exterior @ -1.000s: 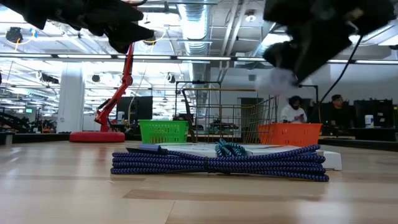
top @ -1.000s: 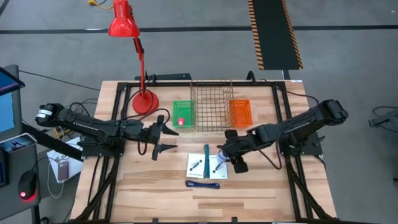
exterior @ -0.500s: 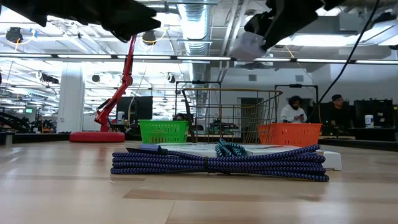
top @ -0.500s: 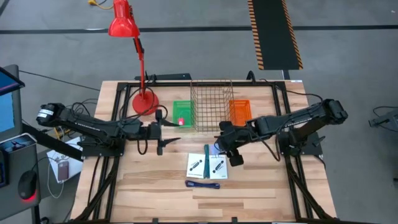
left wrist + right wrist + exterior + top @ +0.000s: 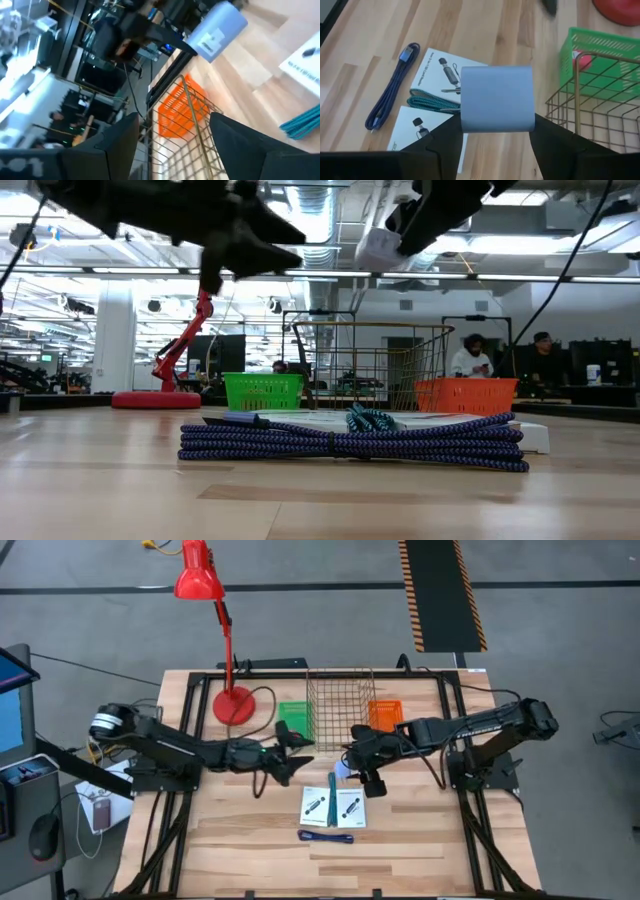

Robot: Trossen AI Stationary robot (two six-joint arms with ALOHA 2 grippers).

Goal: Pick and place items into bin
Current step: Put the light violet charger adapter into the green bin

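Observation:
My right gripper is shut on a pale blue square, which it carries in the air near the wire basket. My left gripper hovers open over the green bin, nothing between its fingers. On the table lie two white cards, a teal cord between them and a blue-purple strap nearer the front. A small red block sits in the green bin. My right gripper pinches the pale blue square by two opposite sides between its two fingers, near the square's lower edge. The fingers slant down from the table's right. The square is lifted clear of the table, one broad face toward my left gripper.
An orange bin stands right of the wire basket. A red desk lamp's base sits at the far left, its arm reaching beyond the table. People sit in the room behind. Bare wood lies along the front edge.
My right gripper has risen with the pale blue square and gone toward the table's left and far edge, nearer the wire basket. My left gripper has gone toward the table's right, over the green bin, and has rolled about its own axis, staying open.

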